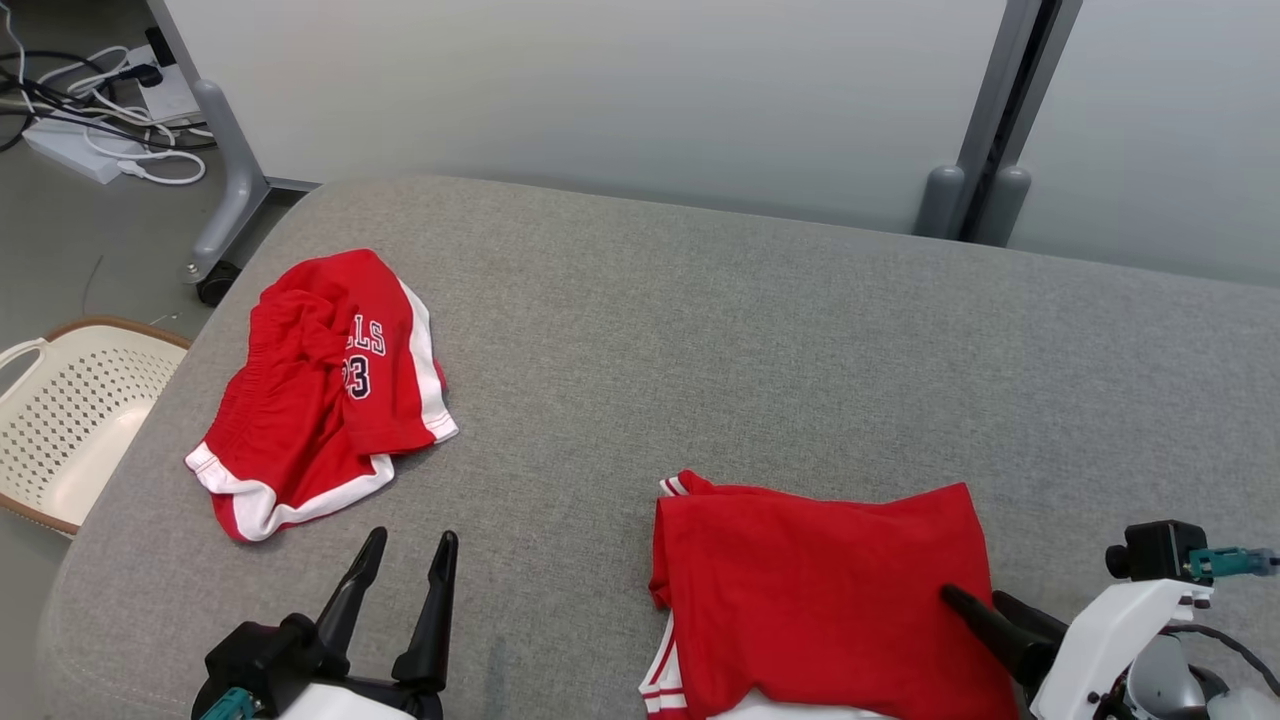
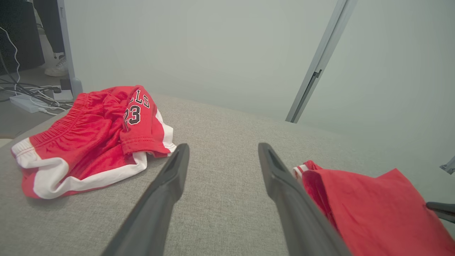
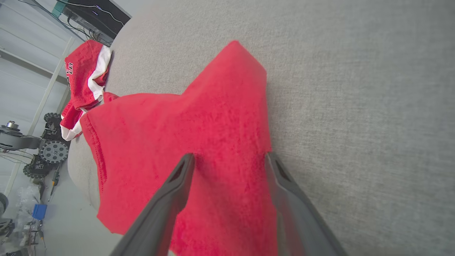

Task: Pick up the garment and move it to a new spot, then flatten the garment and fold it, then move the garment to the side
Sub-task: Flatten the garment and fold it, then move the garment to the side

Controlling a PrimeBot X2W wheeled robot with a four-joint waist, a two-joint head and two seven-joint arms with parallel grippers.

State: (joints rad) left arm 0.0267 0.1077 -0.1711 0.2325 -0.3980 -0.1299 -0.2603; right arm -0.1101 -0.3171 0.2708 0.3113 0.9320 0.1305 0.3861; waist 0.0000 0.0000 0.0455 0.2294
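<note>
Grey fabric surface (image 1: pixel 700 330) backed by pale panels (image 1: pixel 600 90), folded red garment (image 1: pixel 820 590) laid under right gripper (image 1: pixel 975 597), left gripper (image 1: pixel 412 540) near shorts (image 1: pixel 320 400), both held with fingers spread.

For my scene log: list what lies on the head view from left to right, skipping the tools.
white basket → red shorts → folded red garment

Between the jaws of the right gripper (image 1: pixel 972 597) the folded red jersey (image 1: pixel 820 590) is soft, matt knit cloth with a faint nap. The padded surface (image 1: pixel 700 330) beneath is coarse grey woven fabric, matt. Beyond the jaws of the left gripper (image 1: pixel 412 540), the red shorts (image 1: pixel 300 420) look slightly shinier, perhaps mesh. The fingers (image 2: pixel 160 199) are dark matt plastic.
</note>
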